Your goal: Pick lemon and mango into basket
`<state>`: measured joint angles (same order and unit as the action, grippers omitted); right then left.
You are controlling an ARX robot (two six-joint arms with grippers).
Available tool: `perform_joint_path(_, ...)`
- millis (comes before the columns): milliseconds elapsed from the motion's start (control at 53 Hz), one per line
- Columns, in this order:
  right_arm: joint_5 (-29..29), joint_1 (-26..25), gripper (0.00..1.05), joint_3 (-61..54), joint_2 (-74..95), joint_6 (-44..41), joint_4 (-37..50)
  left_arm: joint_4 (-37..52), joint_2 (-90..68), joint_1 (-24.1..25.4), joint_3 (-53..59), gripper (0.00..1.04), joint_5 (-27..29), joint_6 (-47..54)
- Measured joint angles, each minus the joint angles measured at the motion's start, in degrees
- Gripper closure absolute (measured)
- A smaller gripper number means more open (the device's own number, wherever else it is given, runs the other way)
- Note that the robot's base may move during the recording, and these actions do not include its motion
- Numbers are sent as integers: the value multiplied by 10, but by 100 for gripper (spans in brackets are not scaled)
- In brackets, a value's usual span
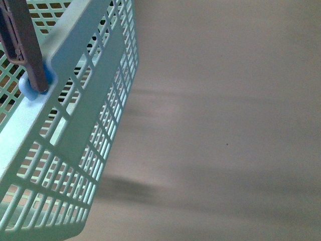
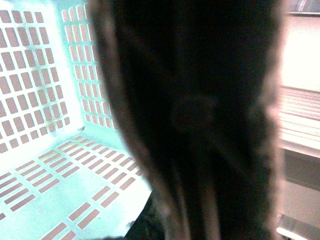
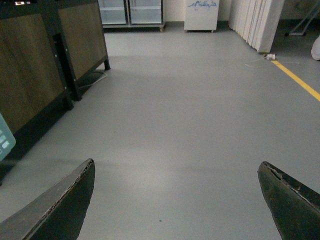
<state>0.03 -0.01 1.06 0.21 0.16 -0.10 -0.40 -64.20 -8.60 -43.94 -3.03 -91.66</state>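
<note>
Basket (image 1: 83,108) is seen at front-view left, handle (image 1: 21,37) raised. Right gripper (image 3: 176,165) is spread wide, nothing held. Left gripper's state cannot be told, as its wrist view is blocked by a dark blur.

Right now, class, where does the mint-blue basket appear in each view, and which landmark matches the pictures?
Front view: the basket fills the picture's left side, close up, brown handle at top left.
Left wrist view: its slotted wall and bottom fill the picture's left half, beside a dark blur.
Right wrist view: only a mint sliver at the picture's left edge, probably its corner.
Shared landmark: the mint slotted wall.
</note>
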Motion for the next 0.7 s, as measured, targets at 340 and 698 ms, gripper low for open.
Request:
perform_joint_path(340, 0, 0, 9, 0, 0, 0, 0, 0, 0, 0, 0, 100, 0, 0)
perform_joint_path(698, 0, 0, 9, 0, 0, 0, 0, 0, 0, 0, 0, 100, 0, 0)
